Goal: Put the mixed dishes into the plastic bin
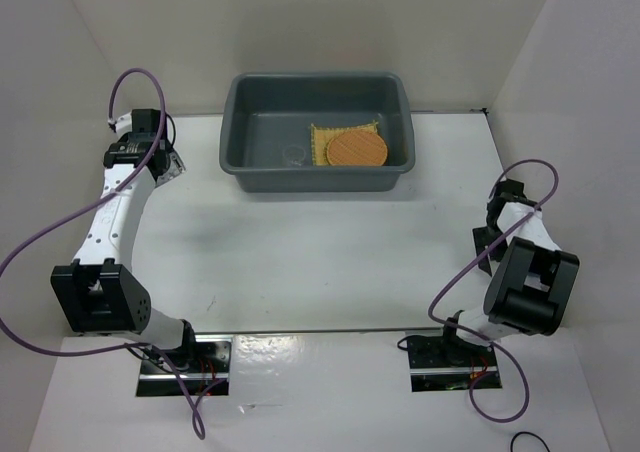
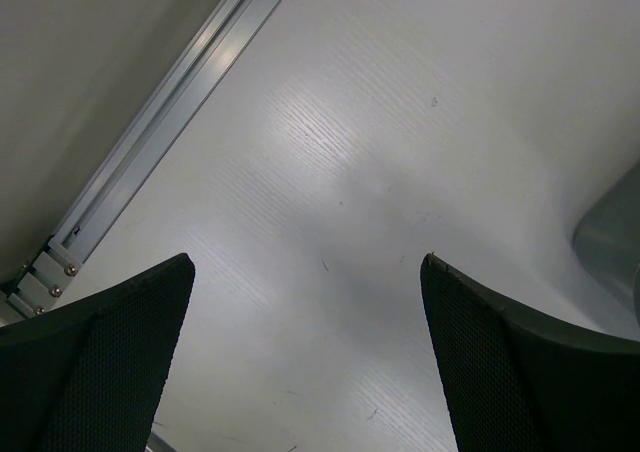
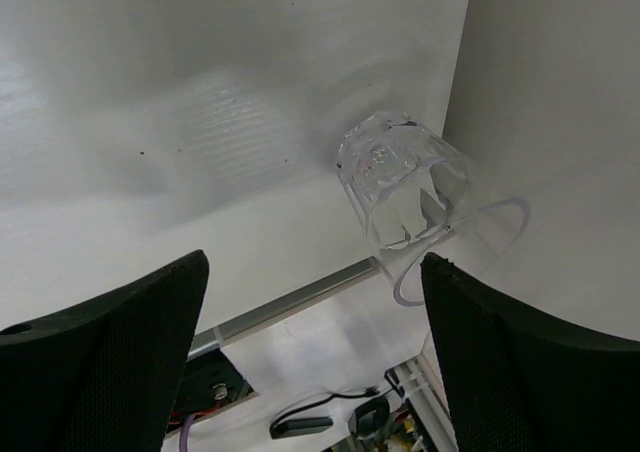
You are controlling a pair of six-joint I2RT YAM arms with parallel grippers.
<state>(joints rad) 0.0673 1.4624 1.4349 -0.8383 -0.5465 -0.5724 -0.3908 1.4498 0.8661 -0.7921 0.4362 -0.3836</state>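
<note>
Right gripper (image 3: 312, 260) and left gripper (image 2: 307, 262) gape wide, empty; upright clear cup (image 3: 405, 187) beside the wall (image 3: 555, 112) could tip if nudged.

The white worktop (image 1: 320, 252) carries the dark grey plastic bin (image 1: 236, 162) at the middle of its far edge, long side parallel to that edge. By the right edge a clear cup (image 3: 400, 177) stands upright, just beside the side wall. A metal rail (image 2: 150, 142) lines the worktop near the far left corner.
</note>
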